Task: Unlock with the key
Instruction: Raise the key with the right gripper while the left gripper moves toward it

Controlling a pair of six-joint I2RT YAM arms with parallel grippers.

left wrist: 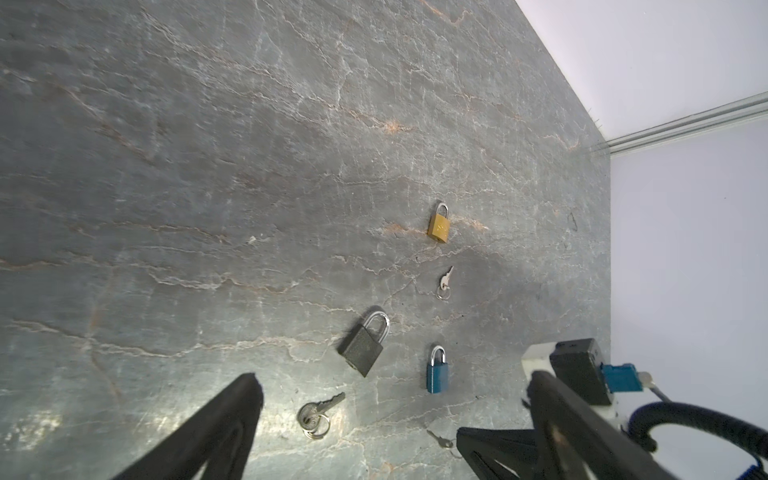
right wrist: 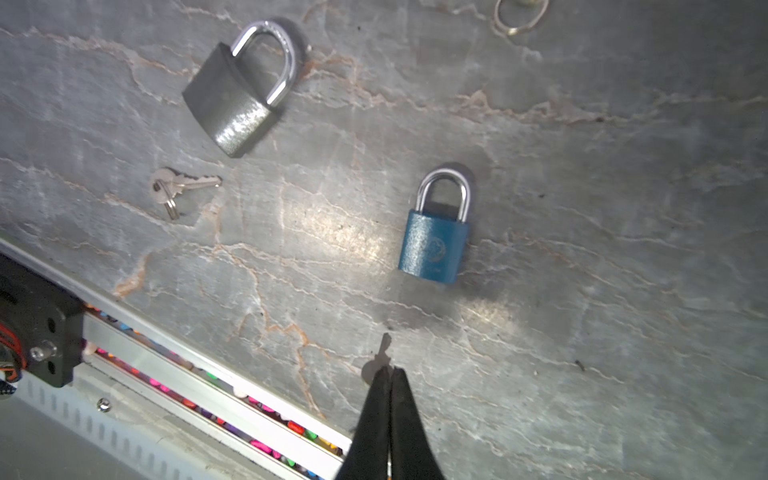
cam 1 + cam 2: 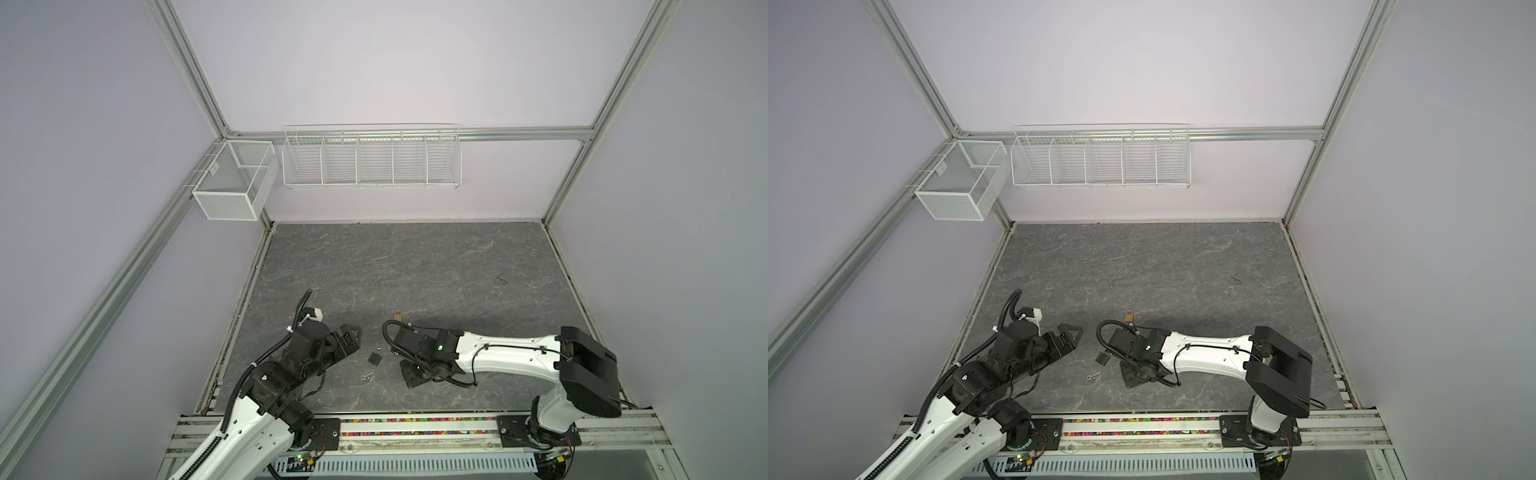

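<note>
Your left hand (image 3: 356, 338) sits low over the left part of the desk (image 3: 415, 266). It points right and a little far, with its fingers spread as wide as they go and nothing between them. Just right of it lies the grey padlock (image 3: 375, 357), with a ringed key (image 3: 365, 377) on its near side. Farther off, apart from both hands, are the gold padlock (image 3: 398, 316) and a loose key (image 1: 445, 279) beside it.

The pair that matters is further right, hidden under the right forearm in both top views. The blue padlock (image 2: 434, 243) lies flat with its long axis running near to far: shackle on the far side, flat bottom of the body facing near. The small key (image 1: 439, 438) lies just near of that bottom, and its blade seems to point far.

Your right hand (image 2: 390, 372) is at that key. The forearm reaches in from the right about level, the wrist bends down, and the fingers are pressed together with their tips by the key's head. You cannot tell here whether the key is actually pinched. I judge the right arm the one for this key, while your open left hand is close enough to steady the blue padlock.
</note>
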